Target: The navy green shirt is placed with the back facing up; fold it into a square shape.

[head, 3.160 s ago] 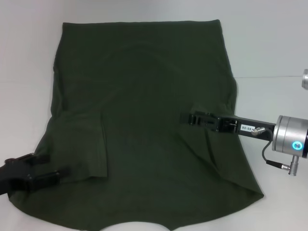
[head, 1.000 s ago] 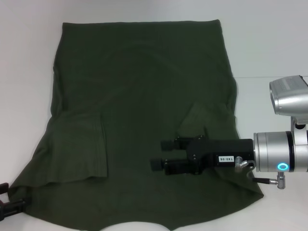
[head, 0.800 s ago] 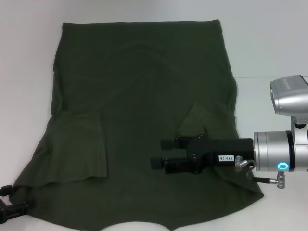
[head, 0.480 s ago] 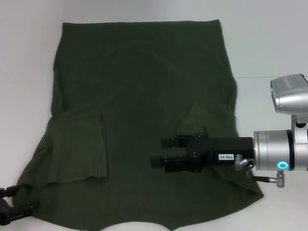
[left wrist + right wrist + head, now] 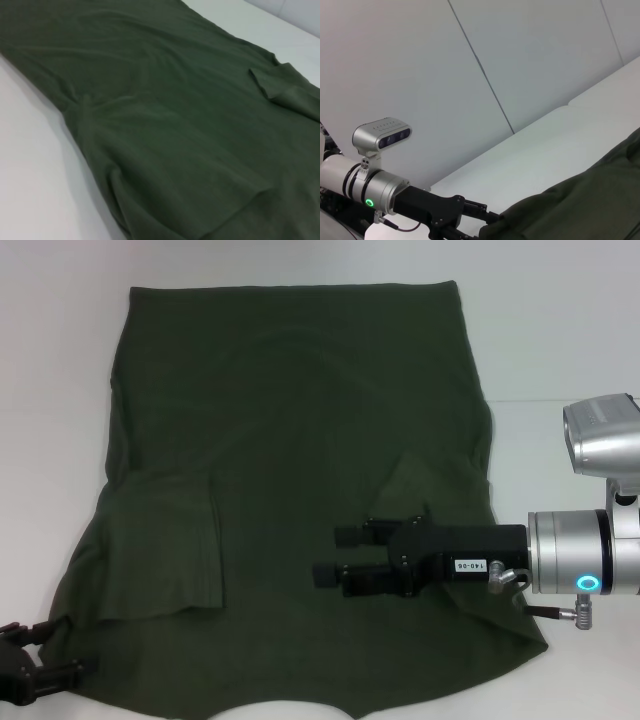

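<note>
The navy green shirt (image 5: 290, 490) lies spread flat on the white table (image 5: 560, 340), both sleeves already turned inward. The right end effector (image 5: 332, 555) hovers over the shirt's 4 o'clock area, fingers parted, holding nothing. The left end effector (image 5: 45, 672) sits at the 7 o'clock corner, fingers apart around the fabric edge. For an even fold, both should pinch the near edge at matching spots.

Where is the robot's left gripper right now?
In the head view, the left gripper sits at the near left corner of the navy green shirt, by its edge.
</note>
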### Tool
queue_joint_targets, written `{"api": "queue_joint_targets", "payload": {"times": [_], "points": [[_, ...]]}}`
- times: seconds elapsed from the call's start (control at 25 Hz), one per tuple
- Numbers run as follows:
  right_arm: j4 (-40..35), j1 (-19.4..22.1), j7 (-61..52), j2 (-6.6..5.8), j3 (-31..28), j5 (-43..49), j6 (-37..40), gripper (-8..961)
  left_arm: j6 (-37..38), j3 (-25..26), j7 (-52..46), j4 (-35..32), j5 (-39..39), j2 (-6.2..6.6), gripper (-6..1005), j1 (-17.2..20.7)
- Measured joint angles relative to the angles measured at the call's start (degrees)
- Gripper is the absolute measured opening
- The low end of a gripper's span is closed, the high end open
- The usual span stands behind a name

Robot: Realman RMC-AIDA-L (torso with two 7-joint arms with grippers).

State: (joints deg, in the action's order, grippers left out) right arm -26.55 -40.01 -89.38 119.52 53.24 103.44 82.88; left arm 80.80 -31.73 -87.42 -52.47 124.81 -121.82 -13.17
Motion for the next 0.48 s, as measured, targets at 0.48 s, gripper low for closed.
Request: {"api": "queue_joint_targets", "payload": {"times": [0.48], "points": [[0.03, 0.11, 0.09, 0.0, -0.48, 0.0, 0.0, 866, -0.16, 0.58, -0.41, -0.65, 1.09, 0.26, 719, -0.19]]}}
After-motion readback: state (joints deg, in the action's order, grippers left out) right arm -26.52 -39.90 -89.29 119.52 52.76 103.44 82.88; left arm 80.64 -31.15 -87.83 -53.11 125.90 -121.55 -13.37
